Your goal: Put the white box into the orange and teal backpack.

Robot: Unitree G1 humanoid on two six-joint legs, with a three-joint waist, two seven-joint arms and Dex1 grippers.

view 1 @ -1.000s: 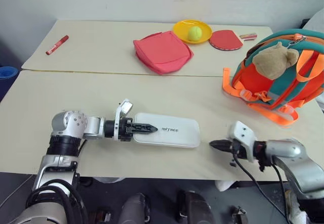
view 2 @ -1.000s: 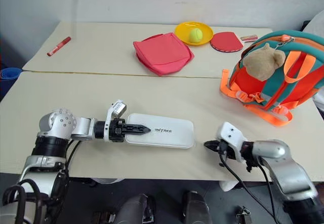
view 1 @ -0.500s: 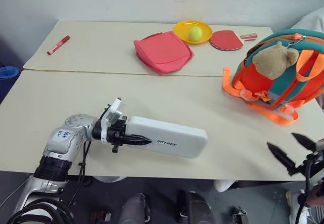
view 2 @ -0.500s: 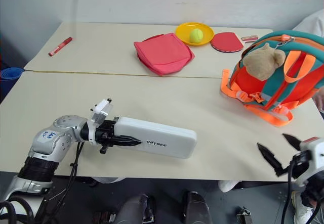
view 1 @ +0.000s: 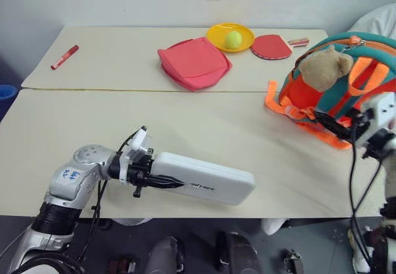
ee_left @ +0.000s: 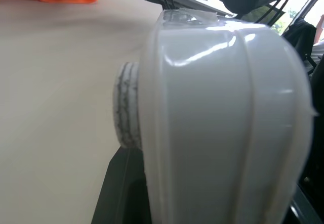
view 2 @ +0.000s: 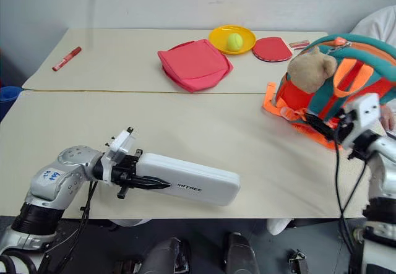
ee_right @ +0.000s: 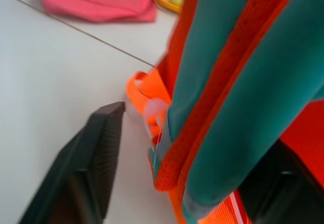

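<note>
White box (view 1: 204,178) pinched at one end by left gripper (view 1: 158,180), lifted at 6 o'clock. Right gripper (ee_right: 172,183) spread around orange and teal backpack (view 1: 346,70) at 3 o'clock. Carry step; next likely needs backpack held open.

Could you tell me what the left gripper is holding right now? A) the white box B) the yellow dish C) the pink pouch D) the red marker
A: the left gripper is clamped on one end of the white box, which sticks out over the table top.
</note>
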